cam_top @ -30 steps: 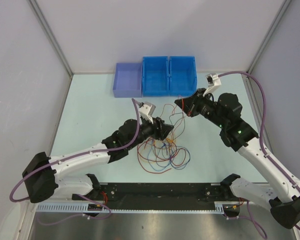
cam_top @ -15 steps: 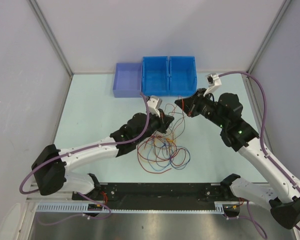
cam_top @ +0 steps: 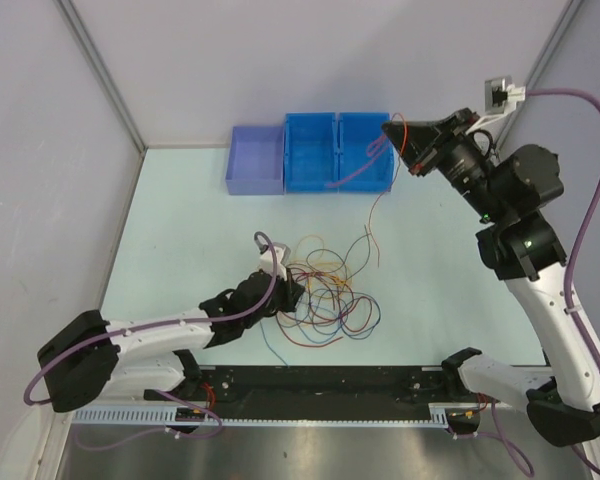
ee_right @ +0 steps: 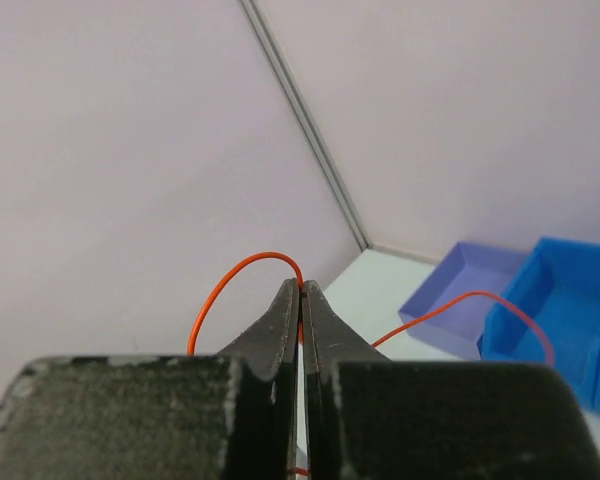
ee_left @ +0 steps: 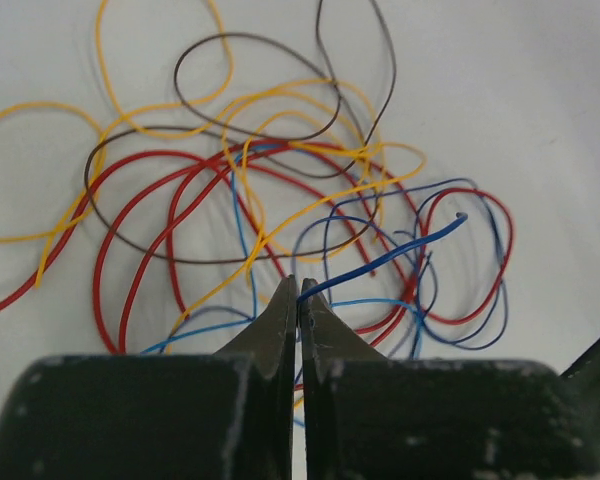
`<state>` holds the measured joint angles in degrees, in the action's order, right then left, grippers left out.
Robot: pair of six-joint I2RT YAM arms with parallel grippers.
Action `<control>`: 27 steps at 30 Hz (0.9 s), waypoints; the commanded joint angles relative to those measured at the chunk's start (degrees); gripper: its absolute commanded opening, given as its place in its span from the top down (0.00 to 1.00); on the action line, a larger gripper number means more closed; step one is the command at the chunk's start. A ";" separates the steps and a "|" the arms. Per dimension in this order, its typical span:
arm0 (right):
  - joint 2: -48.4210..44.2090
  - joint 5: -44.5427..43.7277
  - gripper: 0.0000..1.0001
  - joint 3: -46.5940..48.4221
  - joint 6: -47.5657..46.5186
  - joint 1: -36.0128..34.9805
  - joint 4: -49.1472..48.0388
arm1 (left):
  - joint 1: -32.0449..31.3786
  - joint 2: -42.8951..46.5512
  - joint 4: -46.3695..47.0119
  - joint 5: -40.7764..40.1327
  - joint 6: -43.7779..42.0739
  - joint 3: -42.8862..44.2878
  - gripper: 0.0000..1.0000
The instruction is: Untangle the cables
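Nowhere near finished, judging by this. Looking at nearly all of the cables [cam_top: 325, 295] heaped in one loopy mess in the middle of the tabletop [cam_top: 180, 230], not far out from the arm bases: red, orange-yellow, brown-black and blue, all crossing over each other. Got the right jaws clenched on a single orange-red wire [ee_right: 268, 255], hoisted high over the far right of the tabletop, close to the blue bins [cam_top: 338, 150], with the strand trailing down from there to a loose end clear of the heap, so pulled free. Got the left jaws down low at the left edge of the pile, pinched tight on a blue wire [ee_left: 380, 262], with its free end poking out over the tangle in the wrist view. Can't tell the over/under of that blue one against the red loops further in. Not seeing any strand lying off on its own anywhere. So, by my reckoning: two wires gripped, one fully separated. Left to do, probably: put the orange-red one aside, then drag the blue clear, then work through every other colour in that knot. Worth watching for the whole clump dragging along instead of one strand sliding out.
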<state>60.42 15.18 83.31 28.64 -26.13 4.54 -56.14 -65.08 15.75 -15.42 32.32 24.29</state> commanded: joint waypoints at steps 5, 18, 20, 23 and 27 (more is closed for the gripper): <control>8.83 1.26 1.00 19.86 -5.79 0.20 3.64 | -0.29 -2.86 2.36 -2.34 2.67 -2.23 1.00; 8.22 -2.61 1.00 9.95 -7.72 0.82 2.68 | -0.20 7.76 -17.04 -6.62 -2.95 11.10 0.00; 9.00 -2.96 1.00 8.54 -7.81 0.90 2.41 | -0.11 10.22 -25.18 -9.35 -3.57 14.01 0.00; 10.32 -3.05 1.00 7.66 -7.90 1.26 1.62 | -0.11 12.43 -36.08 -15.24 -4.19 18.94 0.00; 13.48 -3.23 1.00 7.75 -8.25 1.43 0.04 | -0.11 15.24 -51.05 -22.88 -0.44 24.47 0.00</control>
<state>71.92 12.78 90.76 21.76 -25.02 8.25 -56.14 -51.96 -15.22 -28.49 29.69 44.18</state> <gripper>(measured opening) 0.010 0.996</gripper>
